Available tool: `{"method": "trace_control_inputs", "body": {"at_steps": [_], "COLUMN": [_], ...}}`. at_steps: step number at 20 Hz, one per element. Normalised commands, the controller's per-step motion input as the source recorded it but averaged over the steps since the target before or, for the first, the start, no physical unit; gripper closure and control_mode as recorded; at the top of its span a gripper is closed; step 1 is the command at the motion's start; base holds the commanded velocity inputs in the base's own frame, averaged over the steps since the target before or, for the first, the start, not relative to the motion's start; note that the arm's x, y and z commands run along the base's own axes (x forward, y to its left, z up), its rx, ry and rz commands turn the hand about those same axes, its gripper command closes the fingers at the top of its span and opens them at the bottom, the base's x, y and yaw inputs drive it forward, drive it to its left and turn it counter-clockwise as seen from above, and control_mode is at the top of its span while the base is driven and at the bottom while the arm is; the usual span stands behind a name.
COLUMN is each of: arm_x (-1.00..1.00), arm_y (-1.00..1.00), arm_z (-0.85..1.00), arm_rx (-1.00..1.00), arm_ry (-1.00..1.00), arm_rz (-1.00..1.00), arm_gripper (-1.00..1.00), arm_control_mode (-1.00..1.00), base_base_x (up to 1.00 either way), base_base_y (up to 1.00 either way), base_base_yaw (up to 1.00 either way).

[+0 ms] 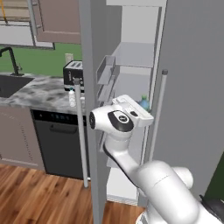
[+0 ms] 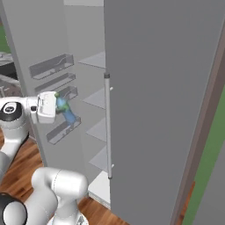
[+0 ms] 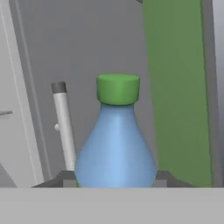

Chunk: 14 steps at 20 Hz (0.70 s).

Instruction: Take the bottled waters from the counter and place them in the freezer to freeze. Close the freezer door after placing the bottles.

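My gripper is shut on a blue-tinted bottled water with a green cap, gripped around the middle of its body. In the base views the gripper holds this bottle at the mouth of the open freezer, between the door's inner bins and the white shelves. The freezer door stands open, edge-on, with its long bar handle. The whitish bottled water stands on the counter, partly behind that handle.
A black toaster stands on the counter behind the whitish bottle, with a black sink and faucet to the left and a black dishwasher below. The shut right fridge door carries a vertical handle.
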Motion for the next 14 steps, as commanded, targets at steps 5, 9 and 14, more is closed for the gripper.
{"method": "trace_control_inputs", "body": {"at_steps": [5, 9, 14], "arm_x": [0.02, 0.28, 0.12], "arm_y": [0.02, 0.01, 0.0], "arm_z": [0.55, 0.68, 0.74], "arm_rx": [-0.02, -0.06, -0.03], "arm_ry": [-0.07, 0.0, -0.01], "arm_rz": [0.08, 0.11, 0.23], "arm_gripper": [1.0, 1.0, 1.0], "arm_control_mode": [-1.0, -1.0, -1.0], "base_base_x": [0.0, 0.0, 0.0], "base_base_y": [0.0, 0.0, 0.0], "base_base_yaw": [0.0, 0.0, 0.0]}}
